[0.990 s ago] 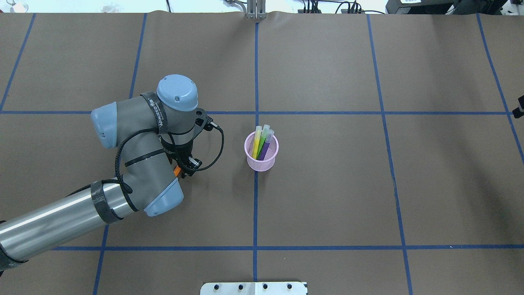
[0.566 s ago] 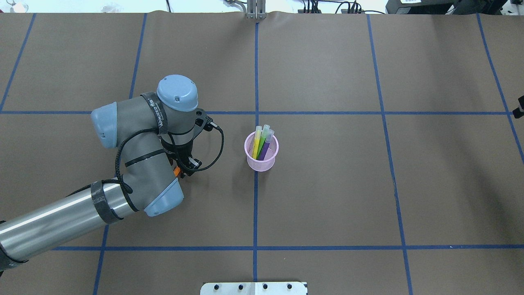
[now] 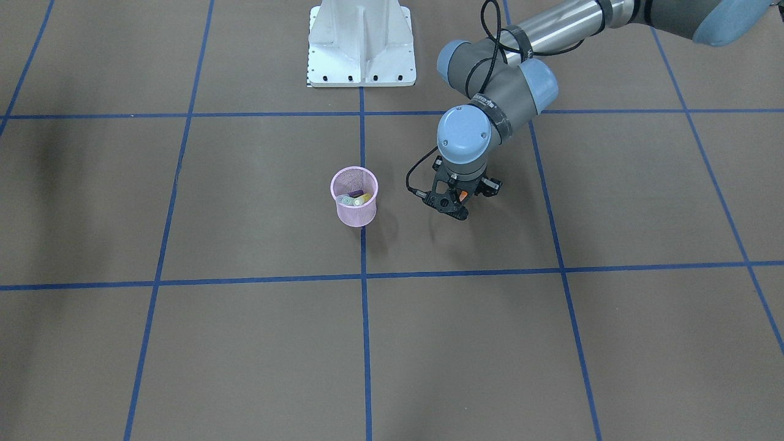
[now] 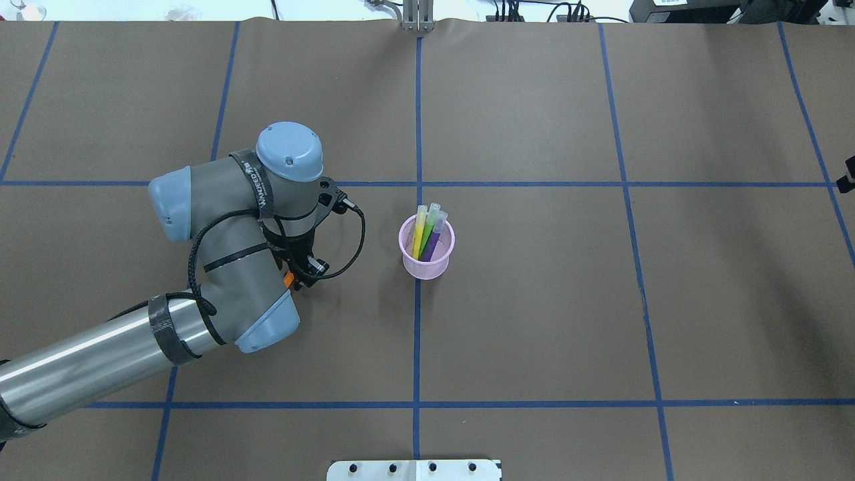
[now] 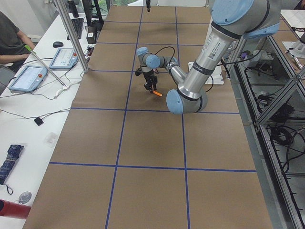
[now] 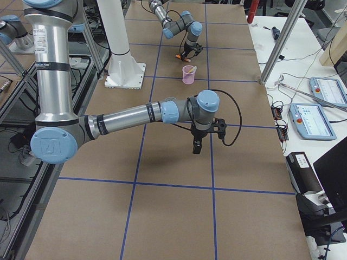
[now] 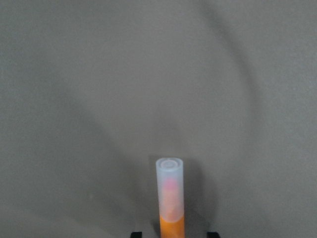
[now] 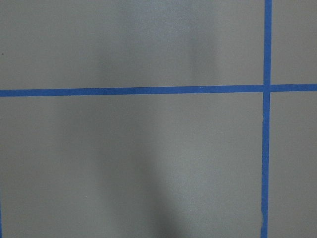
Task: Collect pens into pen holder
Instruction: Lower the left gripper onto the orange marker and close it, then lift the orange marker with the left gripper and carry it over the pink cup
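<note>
orange pen [image 7: 171, 210] between the open fingers of my left gripper [image 3: 459, 208], cap end sticking out | pen holder [image 4: 423, 267] well apart beside it, holding yellow pen [image 4: 419, 235], green pen [image 4: 430, 226], purple pen [image 4: 435, 240] | right gripper [image 6: 196, 147] above table [image 4: 534, 300], grip: cannot tell

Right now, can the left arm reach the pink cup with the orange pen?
Probably yes. The left pincer is open around the orange pen beside the pink cup, with only bare table between them.
</note>
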`<state>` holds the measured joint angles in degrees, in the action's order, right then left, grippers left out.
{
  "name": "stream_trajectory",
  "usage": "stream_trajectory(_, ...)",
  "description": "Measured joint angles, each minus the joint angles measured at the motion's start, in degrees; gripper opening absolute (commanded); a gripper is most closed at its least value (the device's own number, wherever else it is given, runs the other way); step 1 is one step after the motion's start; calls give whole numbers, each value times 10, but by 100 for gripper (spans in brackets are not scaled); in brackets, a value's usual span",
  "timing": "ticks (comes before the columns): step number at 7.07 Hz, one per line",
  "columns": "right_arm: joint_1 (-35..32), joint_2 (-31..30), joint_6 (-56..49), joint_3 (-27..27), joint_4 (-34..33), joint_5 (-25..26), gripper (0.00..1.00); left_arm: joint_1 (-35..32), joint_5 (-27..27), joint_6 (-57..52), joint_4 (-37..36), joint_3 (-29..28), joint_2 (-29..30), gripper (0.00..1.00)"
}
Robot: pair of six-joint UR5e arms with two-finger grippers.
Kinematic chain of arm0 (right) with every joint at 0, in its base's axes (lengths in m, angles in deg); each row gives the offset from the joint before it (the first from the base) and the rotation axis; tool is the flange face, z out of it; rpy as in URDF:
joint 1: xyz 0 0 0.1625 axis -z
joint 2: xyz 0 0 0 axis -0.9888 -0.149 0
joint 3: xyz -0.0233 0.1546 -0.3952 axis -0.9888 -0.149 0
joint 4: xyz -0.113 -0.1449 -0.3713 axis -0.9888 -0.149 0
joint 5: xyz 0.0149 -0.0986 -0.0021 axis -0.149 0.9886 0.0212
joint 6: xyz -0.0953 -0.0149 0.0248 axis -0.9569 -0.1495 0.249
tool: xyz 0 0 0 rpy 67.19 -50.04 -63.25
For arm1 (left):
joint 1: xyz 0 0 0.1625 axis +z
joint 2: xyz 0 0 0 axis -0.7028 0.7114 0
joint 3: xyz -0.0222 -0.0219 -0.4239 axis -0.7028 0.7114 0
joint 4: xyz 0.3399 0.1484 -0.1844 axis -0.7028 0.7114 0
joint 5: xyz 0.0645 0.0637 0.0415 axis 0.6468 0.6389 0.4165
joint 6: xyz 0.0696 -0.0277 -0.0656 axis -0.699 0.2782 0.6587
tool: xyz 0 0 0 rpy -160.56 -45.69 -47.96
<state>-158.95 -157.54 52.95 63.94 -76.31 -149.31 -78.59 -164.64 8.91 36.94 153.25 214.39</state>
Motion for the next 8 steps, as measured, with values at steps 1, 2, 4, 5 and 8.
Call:
stream_trajectory(1,0,0,0,0,0,0,100,0,0,0,0,0,0,49)
stream_trajectory(2,0,0,0,0,0,0,100,-1,0,0,0,0,0,48)
stream_trajectory(4,0,0,0,0,0,0,100,-1,0,0,-1,0,-1,41)
stream_trajectory(5,0,0,1,0,0,0,100,-1,0,0,0,0,-2,20)
stream_trajectory(8,0,0,1,0,0,0,100,-1,0,1,-4,1,-3,0)
